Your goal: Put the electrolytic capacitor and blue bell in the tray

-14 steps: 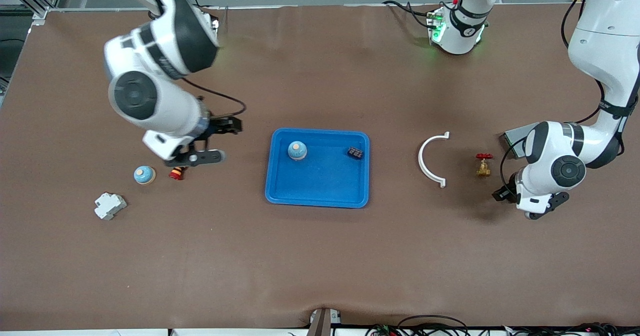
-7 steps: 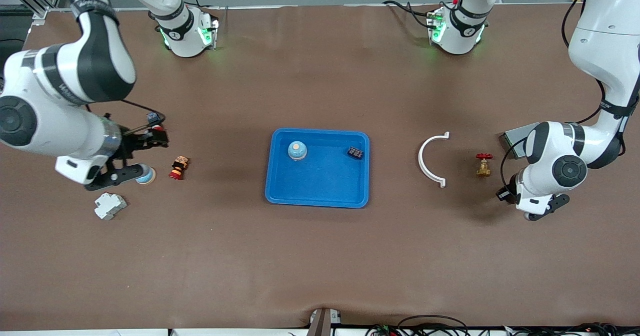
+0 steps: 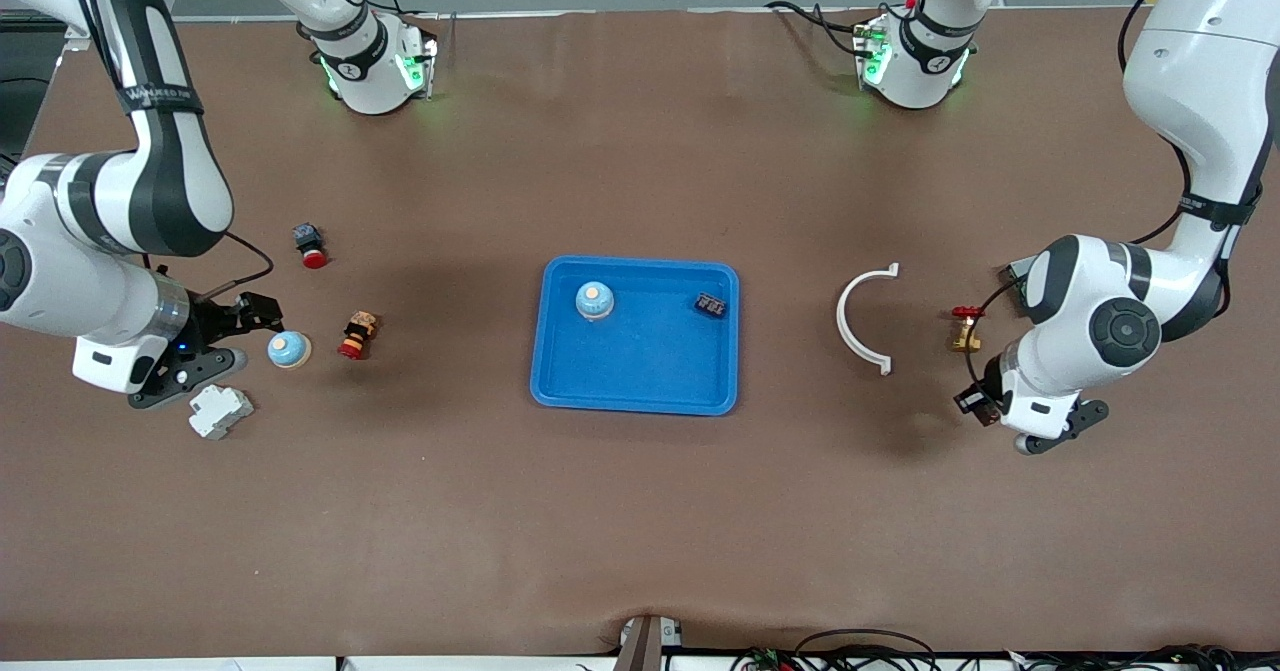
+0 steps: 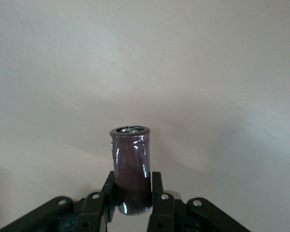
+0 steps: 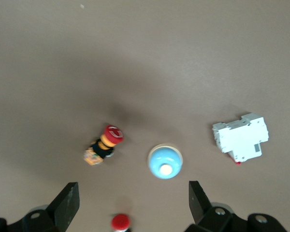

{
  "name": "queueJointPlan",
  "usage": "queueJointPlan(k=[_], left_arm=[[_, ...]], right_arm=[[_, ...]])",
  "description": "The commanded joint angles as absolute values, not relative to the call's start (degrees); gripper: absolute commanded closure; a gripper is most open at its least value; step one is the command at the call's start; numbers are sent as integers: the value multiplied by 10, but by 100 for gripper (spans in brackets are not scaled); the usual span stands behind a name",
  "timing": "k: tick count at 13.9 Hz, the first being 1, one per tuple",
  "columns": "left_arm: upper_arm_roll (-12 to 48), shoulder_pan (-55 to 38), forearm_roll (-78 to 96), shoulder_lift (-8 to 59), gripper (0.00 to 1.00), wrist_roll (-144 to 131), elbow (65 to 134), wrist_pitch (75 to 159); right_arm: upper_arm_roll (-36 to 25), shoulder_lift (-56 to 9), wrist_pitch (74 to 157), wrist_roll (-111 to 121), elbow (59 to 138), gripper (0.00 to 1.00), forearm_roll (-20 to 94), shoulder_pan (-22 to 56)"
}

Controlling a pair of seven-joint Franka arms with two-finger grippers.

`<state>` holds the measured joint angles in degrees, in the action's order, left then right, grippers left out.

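Counter: brown, flat, carrying all items listed.

Tray: bright blue, rectangular, at mid-counter. Inside it, a blue bell with a pale top stands near the corner toward the right arm's end, and a small dark part lies near the rim toward the left arm's end.

Left hand: clenched on a capacitor, a dark brown cylinder with a metal top, held at its lower end between the fingers. It hovers over bare counter at the left arm's end, near a brass valve with a red handle and a white curved clip.

Right hand: released, fingers spread wide, over the right arm's end of the counter.

Below the right hand: a second blue bell, just beside a white breaker block; a small figurine with a red base; a red push button, farther from the front camera.
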<state>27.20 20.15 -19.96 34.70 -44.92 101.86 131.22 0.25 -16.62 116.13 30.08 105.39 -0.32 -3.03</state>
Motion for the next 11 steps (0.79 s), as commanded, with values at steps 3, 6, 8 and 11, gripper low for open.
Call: queueJointPlan(k=[3, 6, 8, 11], left_arm=[[322, 169, -177, 343, 100, -585, 991, 1285], [334, 135, -165, 344, 100, -669, 980, 1285], [333, 99, -148, 347, 100, -714, 958, 1275], [334, 55, -118, 351, 100, -788, 932, 1260]], right_arm=[[14, -154, 1252, 352, 1142, 0, -12, -76], [14, -154, 1317, 352, 1190, 0, -12, -76], [14, -165, 1334, 352, 1192, 0, -13, -79], [14, -193, 1360, 373, 1192, 0, -13, -97]])
